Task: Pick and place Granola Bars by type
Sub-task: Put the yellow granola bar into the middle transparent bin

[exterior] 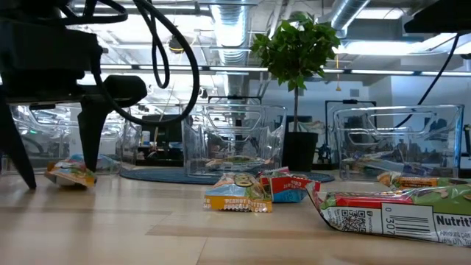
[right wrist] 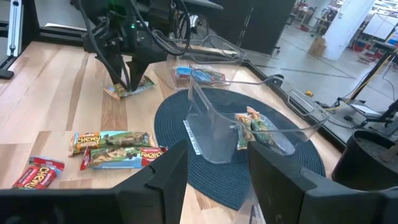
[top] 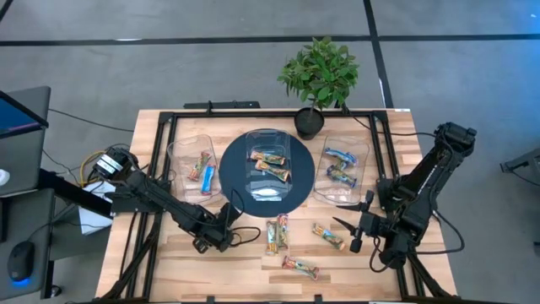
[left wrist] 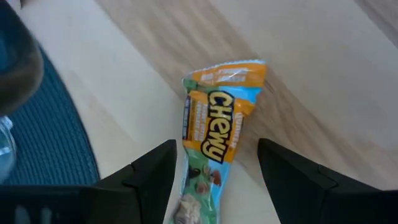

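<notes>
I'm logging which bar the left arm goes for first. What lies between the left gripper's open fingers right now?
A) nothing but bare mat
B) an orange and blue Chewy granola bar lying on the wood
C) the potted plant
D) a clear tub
B: the left wrist view shows the Chewy granola bar flat on the wooden table, with the left gripper open above it, one finger either side, not yet gripping.

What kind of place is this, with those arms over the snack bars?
Probably a robotics lab or test area inside an open-plan office. Exposed ceiling ducts run overhead, a computer mouse sits at a side desk, and the wooden table carries two arms, clear tubs and a potted plant.
</notes>
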